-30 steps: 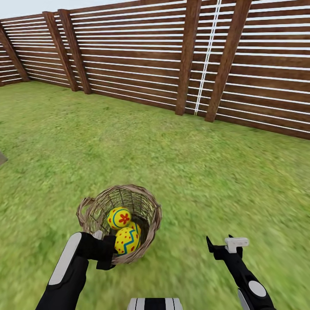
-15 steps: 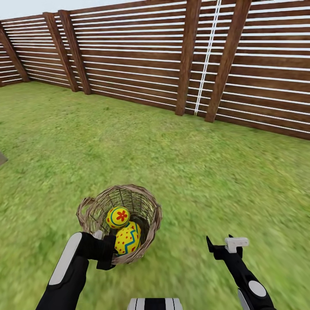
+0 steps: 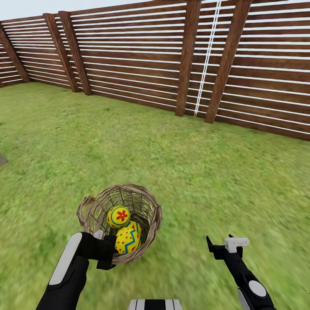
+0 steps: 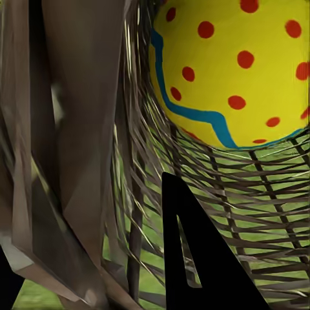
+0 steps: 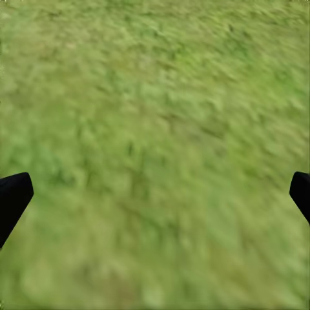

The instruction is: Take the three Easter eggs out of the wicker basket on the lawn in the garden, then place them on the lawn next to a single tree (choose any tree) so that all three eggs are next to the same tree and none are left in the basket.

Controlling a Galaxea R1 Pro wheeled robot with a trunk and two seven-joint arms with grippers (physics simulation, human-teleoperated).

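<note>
With the left hand (image 3: pixel 107 254) clamped on the near rim of the basket (image 3: pixel 148 206), where three eggs (image 3: pixel 127 238) show, above the lawn (image 3: pixel 193 172), and the right hand (image 3: pixel 219 245) wide open and empty, carrying it level would probably keep them inside.

A: Background, head view?
B: Brown slat fence (image 3: pixel 142 64) spans the rear, boards horizontal, pale gaps between. Leaning posts (image 3: pixel 187 56) brace it. A thin white pole (image 3: pixel 207 58) stands against it.
A: Else?
B: Pale sky (image 3: pixel 38 6) above. Grey object (image 3: pixel 2 158) at left edge, unidentifiable.
</note>
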